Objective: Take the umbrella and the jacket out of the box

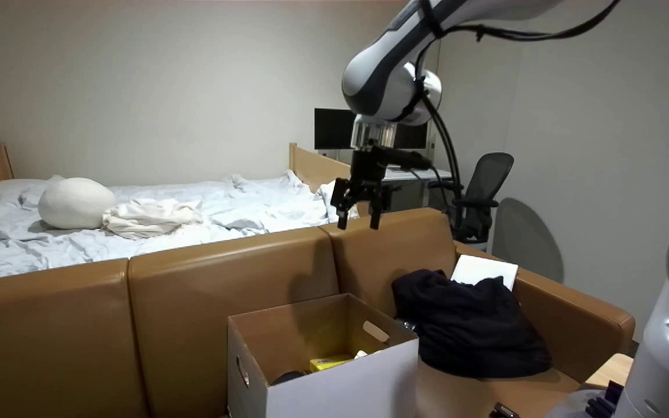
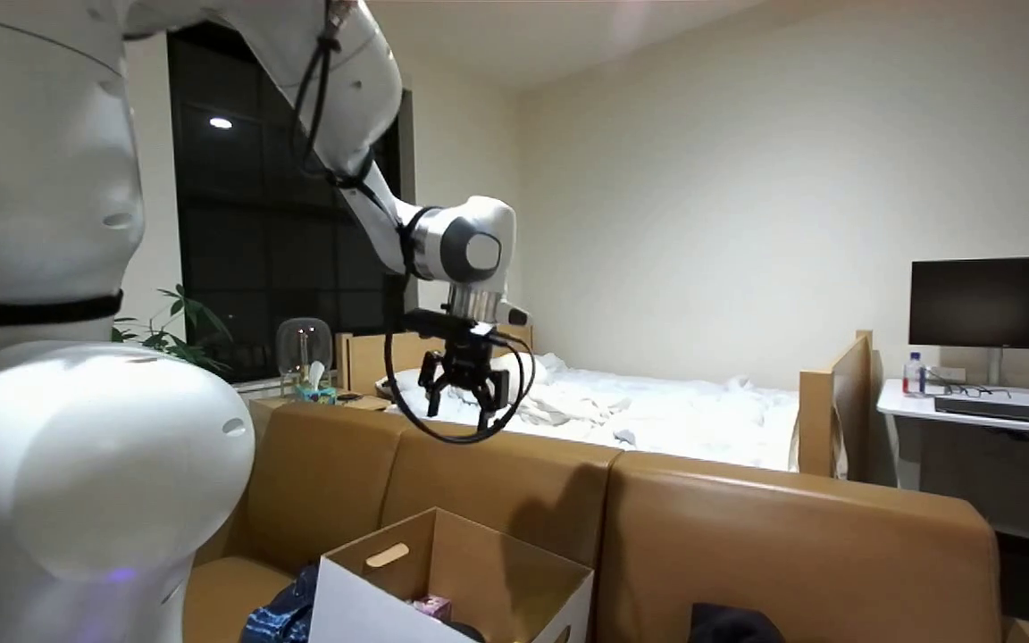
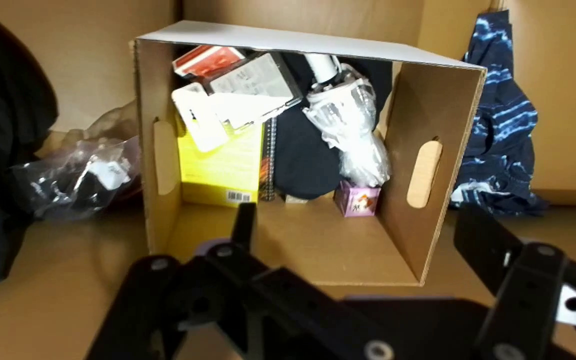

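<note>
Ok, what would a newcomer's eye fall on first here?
Likely the bulky black jacket, slumped on the brown sofa beside the white-sided box. Inside that box, a bright yellow item stands out in the wrist view. Then the open hand, hanging empty in the air, higher than jacket and box.

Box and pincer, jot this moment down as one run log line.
box: open-topped, yellow item inside | pincer: open, empty, above box level | jacket: out of box, on couch
</note>
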Controlling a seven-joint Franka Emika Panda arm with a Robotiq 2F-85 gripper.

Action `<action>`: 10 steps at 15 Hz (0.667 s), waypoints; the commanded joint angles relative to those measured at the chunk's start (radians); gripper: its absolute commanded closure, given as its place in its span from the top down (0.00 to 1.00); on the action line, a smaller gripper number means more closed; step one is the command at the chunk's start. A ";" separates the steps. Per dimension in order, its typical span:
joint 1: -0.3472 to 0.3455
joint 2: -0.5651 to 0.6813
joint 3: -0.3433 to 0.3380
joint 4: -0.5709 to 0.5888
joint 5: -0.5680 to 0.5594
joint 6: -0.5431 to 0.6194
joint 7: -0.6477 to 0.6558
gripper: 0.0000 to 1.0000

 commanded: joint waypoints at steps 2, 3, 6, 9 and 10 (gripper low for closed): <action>-0.028 0.282 0.019 0.146 0.158 -0.047 -0.138 1.00; -0.040 0.320 0.027 0.164 0.173 -0.056 -0.152 1.00; -0.039 0.331 0.033 0.145 0.134 -0.028 -0.108 1.00; -0.046 0.356 0.034 0.166 0.136 -0.037 -0.113 1.00; -0.047 0.354 0.034 0.169 0.136 -0.042 -0.113 1.00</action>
